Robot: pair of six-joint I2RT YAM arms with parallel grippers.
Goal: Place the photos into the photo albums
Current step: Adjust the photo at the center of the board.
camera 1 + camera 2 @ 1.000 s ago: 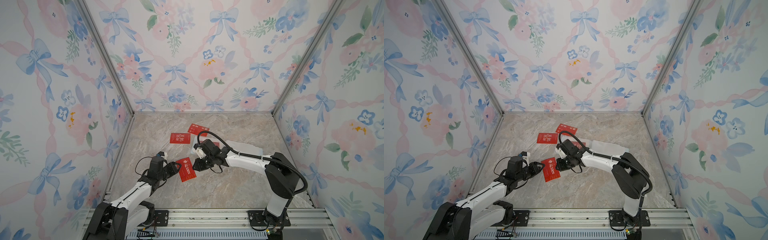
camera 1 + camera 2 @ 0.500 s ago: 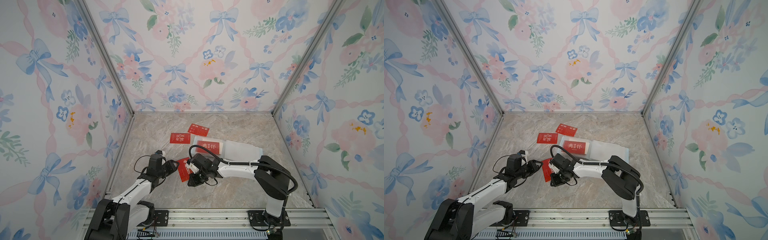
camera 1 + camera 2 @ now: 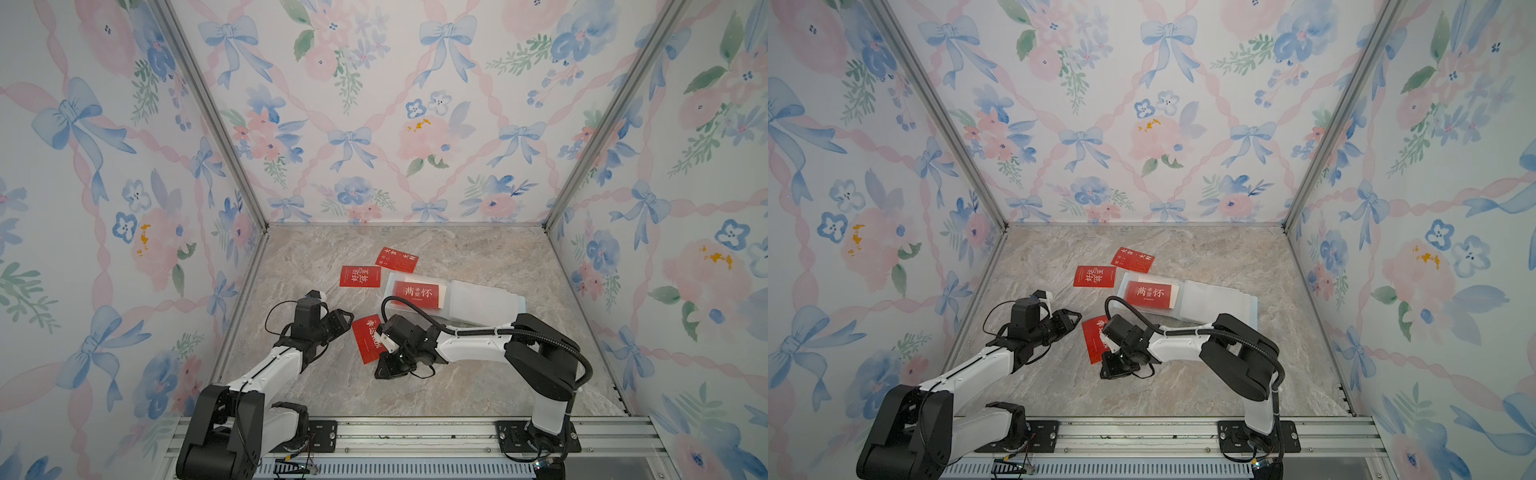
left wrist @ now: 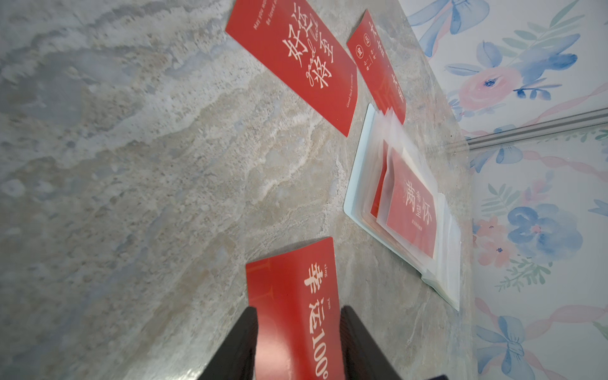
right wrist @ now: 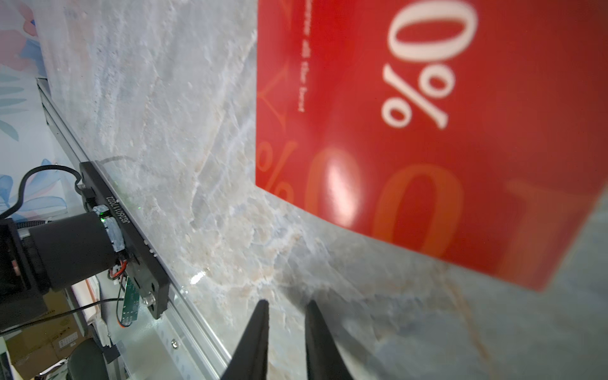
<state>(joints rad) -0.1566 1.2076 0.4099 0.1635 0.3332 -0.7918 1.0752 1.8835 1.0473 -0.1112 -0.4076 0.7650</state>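
My left gripper (image 3: 348, 320) (image 4: 296, 309) is part open and empty beside a red photo (image 3: 365, 340) (image 3: 1094, 338) (image 4: 289, 289); the photo lies on the marble floor. My right gripper (image 3: 380, 372) (image 3: 1106, 374) (image 5: 286, 302) sits low by that photo's front end (image 5: 427, 131), jaws a narrow gap apart and empty. The photo album (image 3: 482, 303) (image 3: 1217, 301) (image 4: 358, 197) lies open behind, with a red photo (image 3: 415, 293) (image 4: 411, 214) in a clear sleeve. Two loose red photos (image 3: 360, 276) (image 3: 396, 259) lie left of it.
Floral walls close in the marble floor on three sides. A metal rail (image 3: 415, 432) with both arm bases runs along the front edge. The left arm's base (image 5: 65, 250) shows in the right wrist view. The right arm's cable (image 3: 415, 309) loops over the album's near edge.
My right gripper has swung from beside the front photo, near the album, toward the front and lower. The sleeved photo is uncovered now. The left gripper has barely moved.
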